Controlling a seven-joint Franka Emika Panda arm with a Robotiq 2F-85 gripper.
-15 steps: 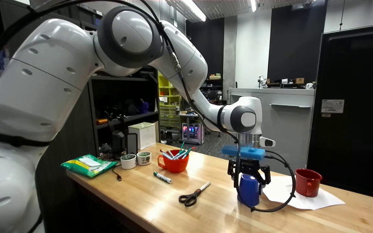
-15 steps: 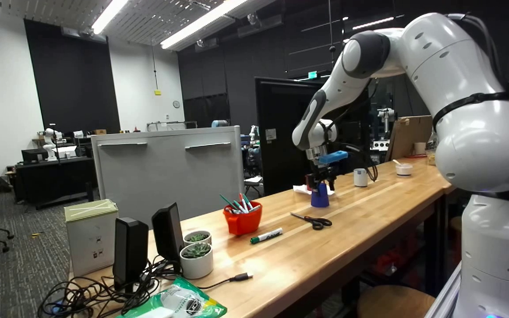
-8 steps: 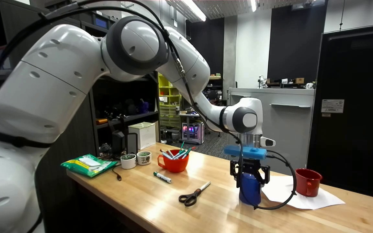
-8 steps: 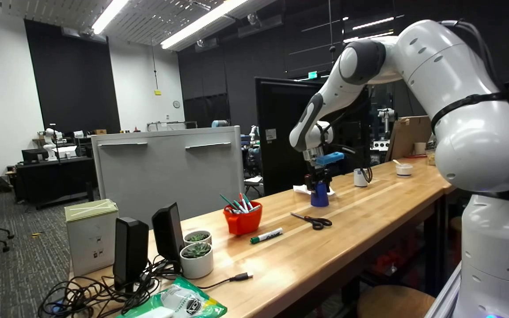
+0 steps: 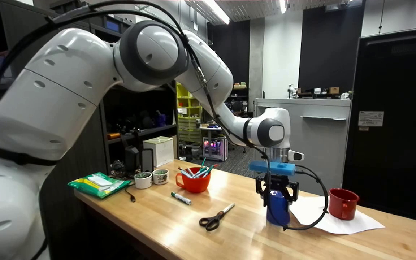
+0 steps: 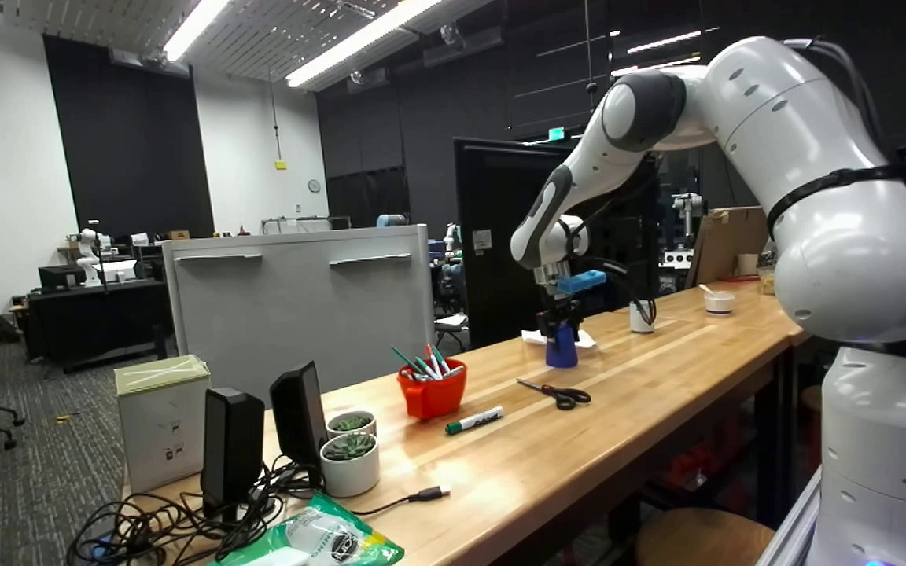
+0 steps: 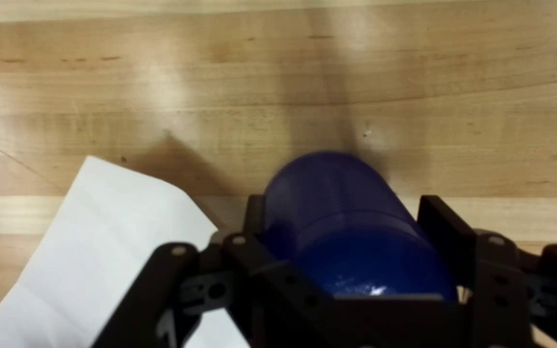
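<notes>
Blue cup (image 5: 280,208) held at worktop (image 5: 244,233)

The jaws hold the cup from both sides; base contact cannot be confirmed. Grasping appears the step in hand; the next move calls for a secure, level grip. White paper (image 7: 109,237), bearing a red mug (image 5: 342,206), lies near. A grey cabinet (image 6: 296,306) stands beyond.

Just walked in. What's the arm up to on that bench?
A robot arm has its gripper closed around a blue cup, jaws against both sides of it in the wrist view. The cup is wider end down, at or very near the wooden table; whether it has left the surface I can't tell. Beside it, a red mug stands on a sheet of white paper. Scissors, a marker and a pen-filled orange mug are elsewhere on the table.
</notes>
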